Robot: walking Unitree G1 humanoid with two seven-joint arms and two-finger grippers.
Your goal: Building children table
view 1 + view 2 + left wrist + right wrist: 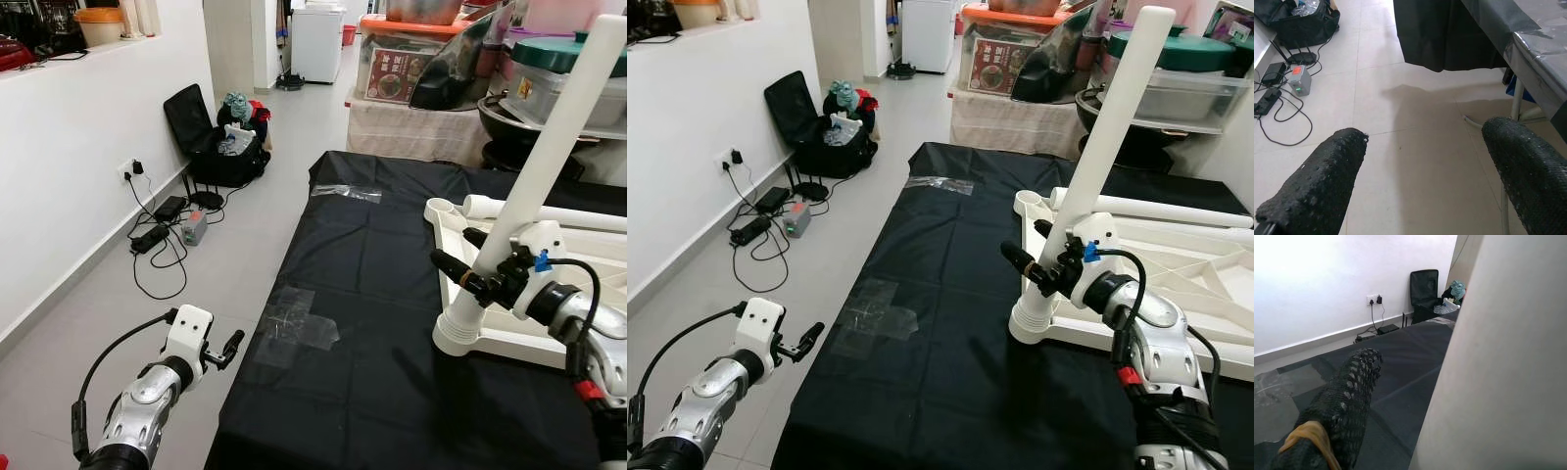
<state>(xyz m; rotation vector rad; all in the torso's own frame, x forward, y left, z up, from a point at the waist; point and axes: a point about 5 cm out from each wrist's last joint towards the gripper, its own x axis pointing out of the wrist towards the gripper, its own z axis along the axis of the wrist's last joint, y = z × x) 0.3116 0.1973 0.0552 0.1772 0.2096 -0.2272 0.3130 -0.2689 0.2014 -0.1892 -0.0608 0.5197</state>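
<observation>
Assembly scene centred on a black-draped work table [372, 294], which we use as our landmark. On its far right side lies the white plastic tabletop [1176, 264] of the children's table, turned underside up so that its ribs show. A white table leg [1097, 166] stands in the corner socket of that tabletop nearest the middle of the work table, leaning slightly away from upright. Our right gripper [1043, 257] sits low on this leg, just above the socket, its black fingers [1019, 259] open around the tube; in the right wrist view the leg [1498, 362] fills the frame beside one mesh-covered finger [1347, 396]. A second white leg [549, 211] lies flat along the far edge of the tabletop. Two patches of clear tape [294, 318] are stuck to the black cover near its left edge. Our left gripper [227, 350] hovers off the left edge of the work table, over the tiled floor [1415, 127], holding nothing, its fingers [1322, 181] well apart. Beyond the left side of the work table, by the white wall, we see an open black bag [217, 137] and a tangle of cables and chargers [162, 235].
</observation>
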